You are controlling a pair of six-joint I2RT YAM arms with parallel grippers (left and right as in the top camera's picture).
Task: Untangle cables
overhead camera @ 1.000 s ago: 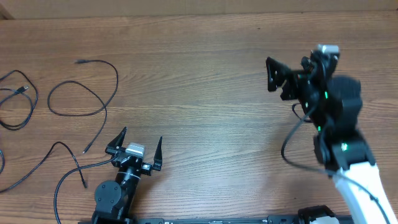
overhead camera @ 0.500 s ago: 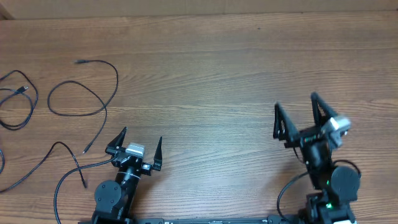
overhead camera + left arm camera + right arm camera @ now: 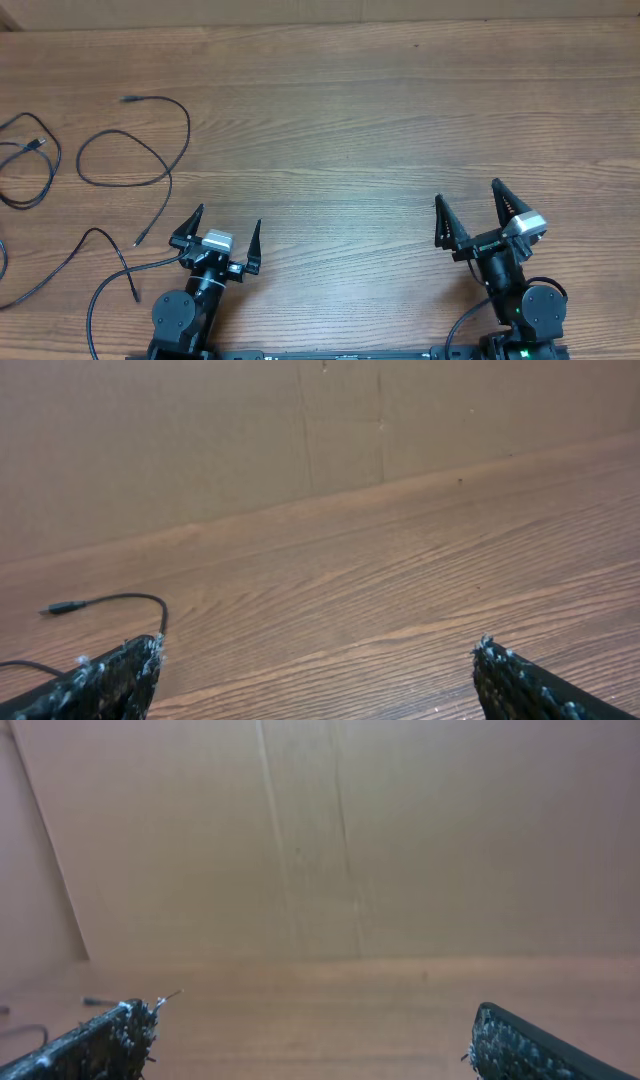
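- Left end effector (image 3: 228, 217): raised over the near edge of the tabletop (image 3: 340, 120). Fingers spread wide, nothing between them. The left wrist view agrees, with fingertips (image 3: 120, 672) far apart and bare wood in the gap.
- Right end effector (image 3: 467, 192): also at the near edge, fingers spread wide, holding nothing. In the right wrist view its gap (image 3: 312, 1010) frames only wood and wall.
- Cables (image 3: 120, 160): the loose ones all lie on the left end effector's left side, flat on the wood and well apart from the right end effector. Neither end effector grips any of them.
- Nearest cord (image 3: 105, 290): the left end effector's own cable, held up off the wood. It runs from the body and curves back toward the near edge.
- Arched cord (image 3: 92, 233): plug end left of the body. It rises in an arch and leaves the frame at the left.
- Looped cord (image 3: 186, 120): one plug lies just left of the left fingertip. The cord makes a loop farther out and ends in a second plug (image 3: 65, 607), ahead-left of the left finger.
- Outer cords (image 3: 40, 170): farthest left, overlapping curves cut off by the frame edge.
- Cardboard wall (image 3: 200, 440): stands along the far edge, beyond both end effectors.
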